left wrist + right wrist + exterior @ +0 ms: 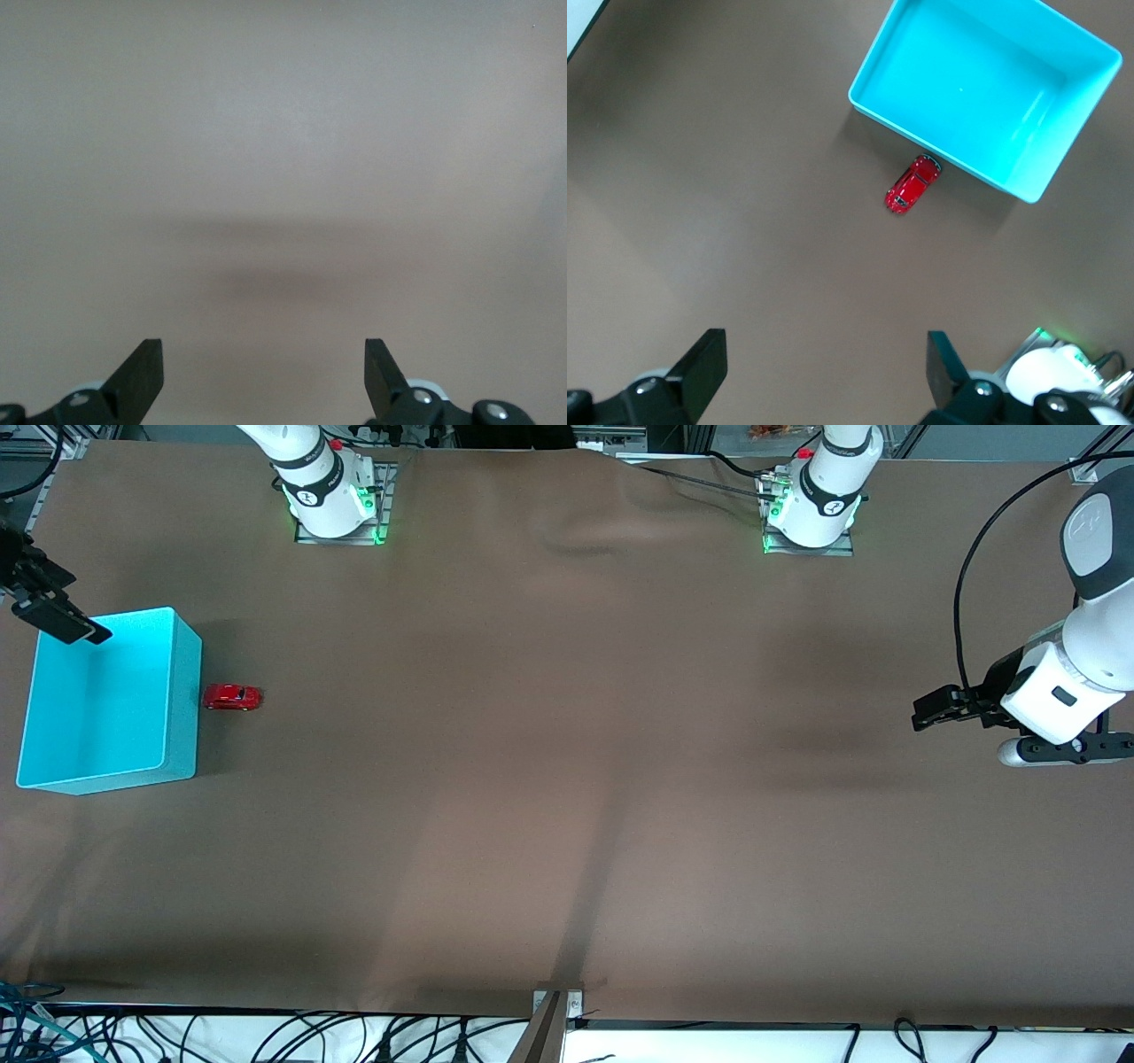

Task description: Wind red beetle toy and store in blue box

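The red beetle toy [232, 697] stands on the brown table, close against the outer wall of the blue box [182, 691] on the side toward the left arm's end. The box is open-topped and empty. My right gripper [66, 624] is open and empty, high over the box's corner nearest the robots' bases. In the right wrist view the gripper [827, 350] looks down from far above the toy [912, 185] and the box [983, 177]. My left gripper [930, 710] is open and empty, waiting over bare table at the left arm's end; its wrist view [264, 354] shows only cloth.
The brown cloth [567, 779] covers the whole table, with a wrinkle [585, 540] near the bases. The arm bases [337, 505] [811, 514] stand along the table's edge. Cables [266, 1036] and a metal bracket [558, 1010] lie at the edge nearest the front camera.
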Robot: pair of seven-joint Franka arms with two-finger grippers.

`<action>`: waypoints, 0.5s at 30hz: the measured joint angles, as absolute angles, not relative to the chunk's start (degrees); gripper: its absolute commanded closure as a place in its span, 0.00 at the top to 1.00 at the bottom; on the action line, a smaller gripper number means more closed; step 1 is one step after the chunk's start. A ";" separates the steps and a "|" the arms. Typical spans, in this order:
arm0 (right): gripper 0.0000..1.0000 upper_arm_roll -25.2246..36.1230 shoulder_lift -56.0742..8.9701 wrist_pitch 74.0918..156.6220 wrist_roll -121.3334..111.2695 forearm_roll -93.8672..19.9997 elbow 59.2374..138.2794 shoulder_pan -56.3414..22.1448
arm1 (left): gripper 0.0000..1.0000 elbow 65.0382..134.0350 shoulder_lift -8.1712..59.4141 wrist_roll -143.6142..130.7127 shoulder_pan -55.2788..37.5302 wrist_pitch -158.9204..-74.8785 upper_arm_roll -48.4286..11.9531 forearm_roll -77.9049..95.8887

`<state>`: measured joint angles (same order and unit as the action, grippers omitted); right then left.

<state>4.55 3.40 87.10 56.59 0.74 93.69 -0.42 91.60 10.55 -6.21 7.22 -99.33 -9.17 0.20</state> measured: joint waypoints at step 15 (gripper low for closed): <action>1.00 5.20 2.74 86.54 58.73 0.75 93.69 -0.01 | 1.00 91.60 10.62 -6.15 7.21 -99.33 -9.18 0.20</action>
<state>5.20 2.74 86.54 58.73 0.75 93.69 -0.01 91.60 10.62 -6.15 7.21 -99.33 -9.18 0.20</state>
